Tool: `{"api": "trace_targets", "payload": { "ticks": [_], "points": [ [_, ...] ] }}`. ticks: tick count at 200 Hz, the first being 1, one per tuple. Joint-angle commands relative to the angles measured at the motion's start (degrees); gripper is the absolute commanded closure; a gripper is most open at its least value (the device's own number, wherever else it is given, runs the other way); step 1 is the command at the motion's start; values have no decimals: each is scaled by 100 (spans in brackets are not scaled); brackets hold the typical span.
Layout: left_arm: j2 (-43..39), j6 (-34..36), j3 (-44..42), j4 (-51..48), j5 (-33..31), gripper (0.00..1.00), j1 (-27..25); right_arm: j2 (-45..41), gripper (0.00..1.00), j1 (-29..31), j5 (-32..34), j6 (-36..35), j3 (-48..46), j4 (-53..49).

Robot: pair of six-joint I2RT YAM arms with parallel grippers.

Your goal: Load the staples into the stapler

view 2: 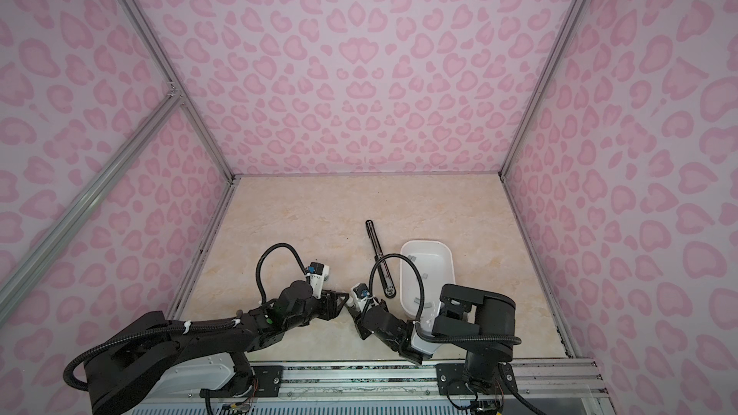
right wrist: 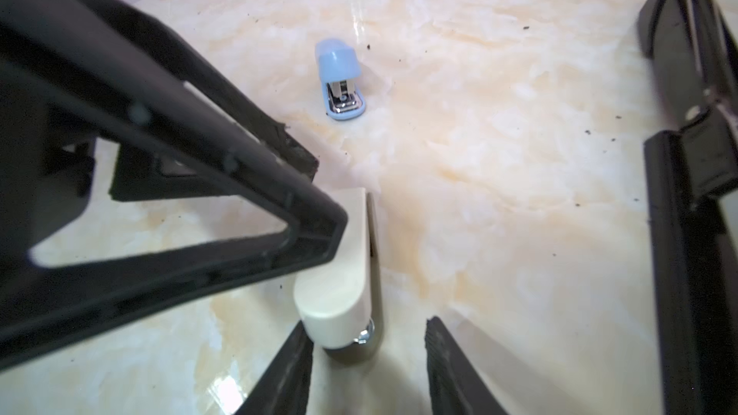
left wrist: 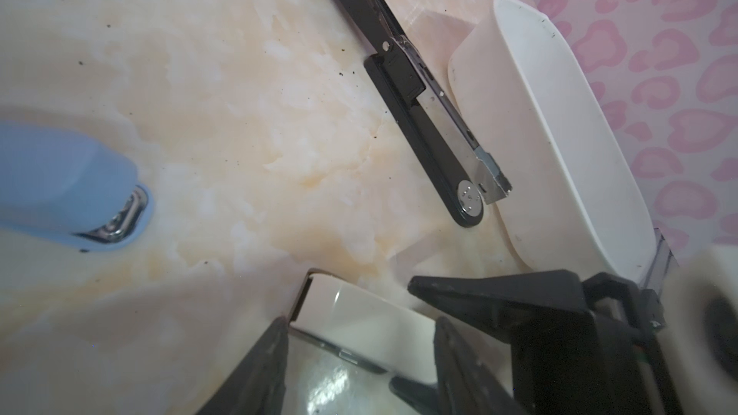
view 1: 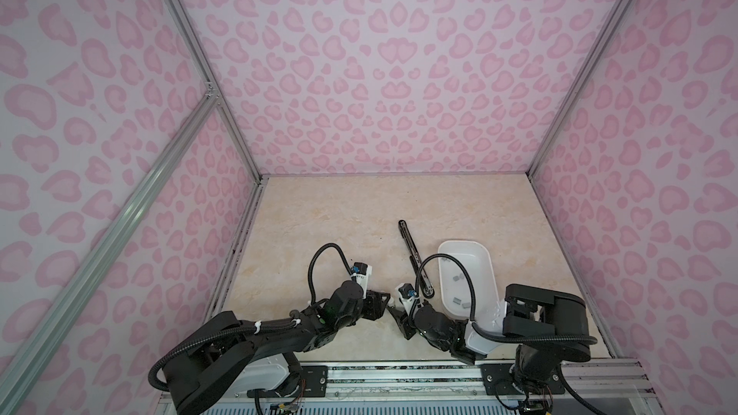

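A small cream stapler [left wrist: 359,313] lies on the marble table between my two grippers, which meet at the front middle in both top views. My left gripper [left wrist: 361,323] has its fingers [right wrist: 199,209] closed against the stapler's rear part. My right gripper [right wrist: 369,325] is open at the stapler's front end [right wrist: 339,313]: one finger touches it and the other stands clear. The staples [view 1: 457,278] are small grey strips lying in the white tray [view 1: 485,257] to the right. In the top views the arms hide the cream stapler.
A long black stapler [view 1: 415,263] lies opened flat beside the tray's left wall, also in the left wrist view [left wrist: 419,113]. A small blue stapler [right wrist: 339,69] stands on the table to the left of the grippers. Pink-patterned walls enclose the table.
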Motion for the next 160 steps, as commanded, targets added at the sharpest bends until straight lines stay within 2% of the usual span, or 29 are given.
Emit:
{"api": "trace_targets", "payload": {
  "ticks": [1,19,63,113,160],
  "points": [
    [-99,72,-57,-91,-285,40,7,-289,49,16,114,-134,-106,-343],
    [-159,70,-96,-151,-377,41,7,-628,50,31,118,-169,-177,-480],
    [-110,73,-139,-189,-527,41,7,-1202,65,34,85,-417,-94,-720],
    [-12,48,-124,-145,-485,41,7,-752,72,25,87,-614,463,-917],
    [14,56,-144,-161,-538,41,7,-210,75,-92,2,-502,579,-703]
  ]
}}
